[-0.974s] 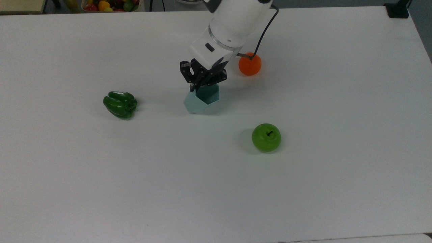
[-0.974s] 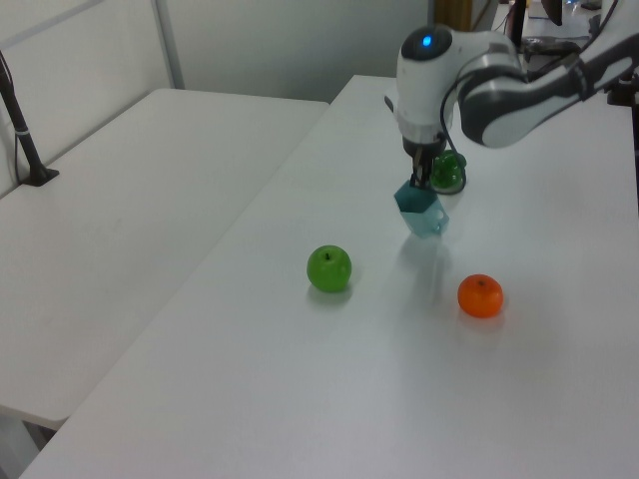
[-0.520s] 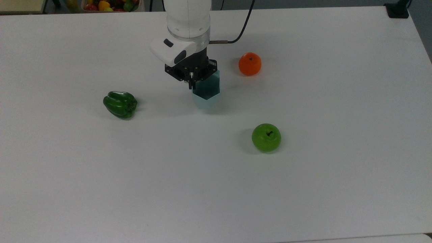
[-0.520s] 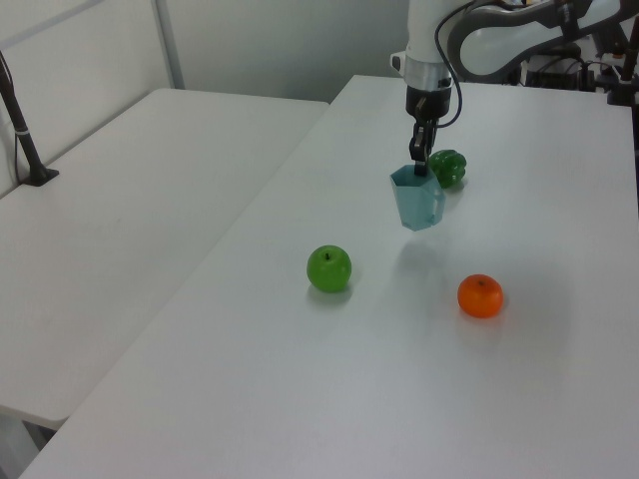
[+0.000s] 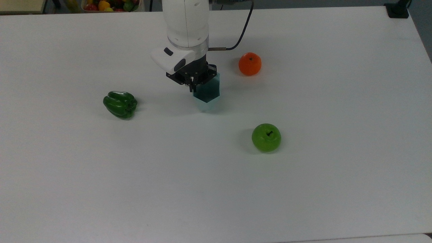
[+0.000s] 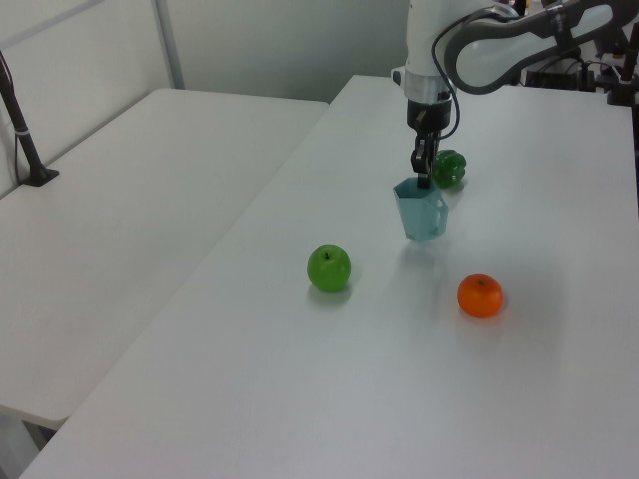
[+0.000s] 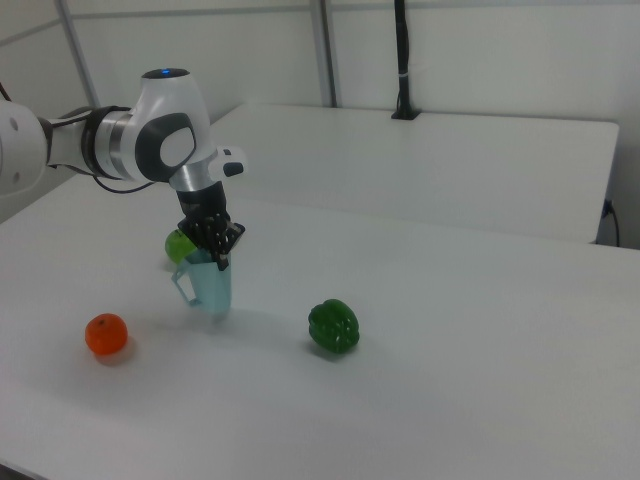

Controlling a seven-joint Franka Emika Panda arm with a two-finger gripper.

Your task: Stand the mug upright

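Since a second ago your mug [image 5: 206,96] has swung from a steep tilt to mouth-up, and it now sits at about the same height, its narrow base at or just above the tabletop [image 5: 216,189]; you cannot tell from these views whether it touches. Your gripper [image 5: 193,88] has its black fingers pinched on the mug's rim, at the side nearer the top view's left, one finger reaching inside the mouth.

You can see the mug's shape well: pale blue, matte, flat facets, a hexagonal mouth tapering downward. In the right view [image 7: 208,287] a small angular handle sticks out toward the right view's left. Its inside reads darker teal in the top view. It stands around the middle of the tabletop's width, closer to the top view's far edge than to the near one.

A glossy, lobed green pepper [image 5: 120,104] lies toward the top view's left edge, a smooth round orange [image 5: 250,63] toward the far edge, and a shiny green apple [image 5: 266,137] nearer the middle. In the right view the apple [image 7: 180,244] is partly hidden behind the mug and gripper. A bin of mixed fruit [image 5: 111,5] is cut off beyond the far edge.
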